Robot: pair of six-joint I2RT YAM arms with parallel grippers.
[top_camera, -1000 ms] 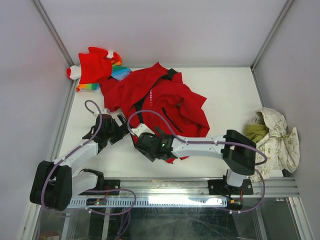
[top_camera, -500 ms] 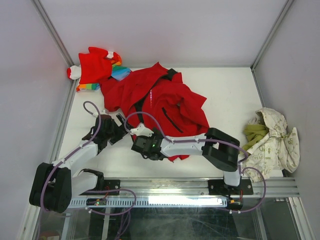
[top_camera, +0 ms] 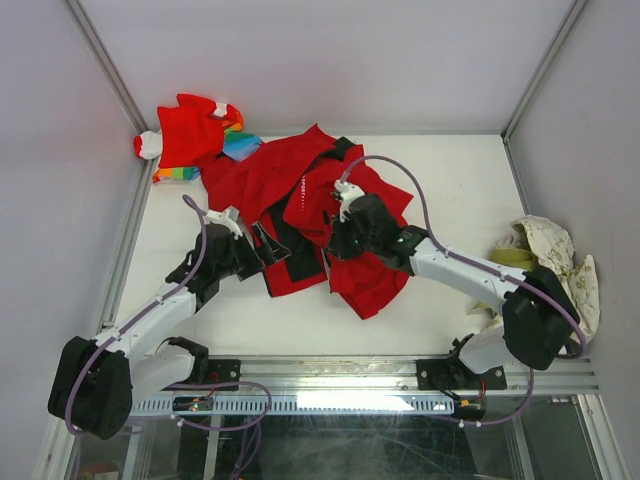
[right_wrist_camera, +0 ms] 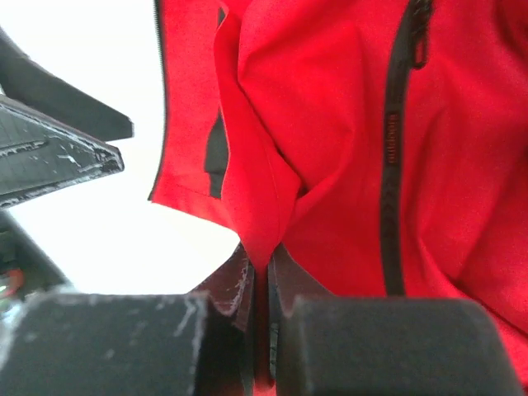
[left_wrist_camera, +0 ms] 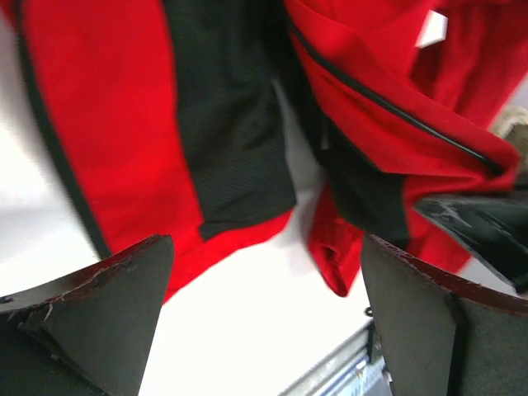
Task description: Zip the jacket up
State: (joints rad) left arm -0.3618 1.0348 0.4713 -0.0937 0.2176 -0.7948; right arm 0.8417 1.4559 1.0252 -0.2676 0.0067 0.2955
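The large bright red fabric jacket (top_camera: pixel 268 176) with black lining lies open and crumpled mid white tabletop (top_camera: pixel 460 190). Its long axis runs from the dark collar (top_camera: pixel 343 149) at the far side to the near hem (top_camera: pixel 290 288). The right end effector (right_wrist_camera: pixel 264 279) is closed on a red fold. The left end effector (left_wrist_camera: pixel 264 326) is wide open beside the hem.

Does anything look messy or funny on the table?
Yes. The jacket lies crumpled and unzipped, its front flopped open so the black lining shows. The right gripper is shut on a fold of its red fabric.
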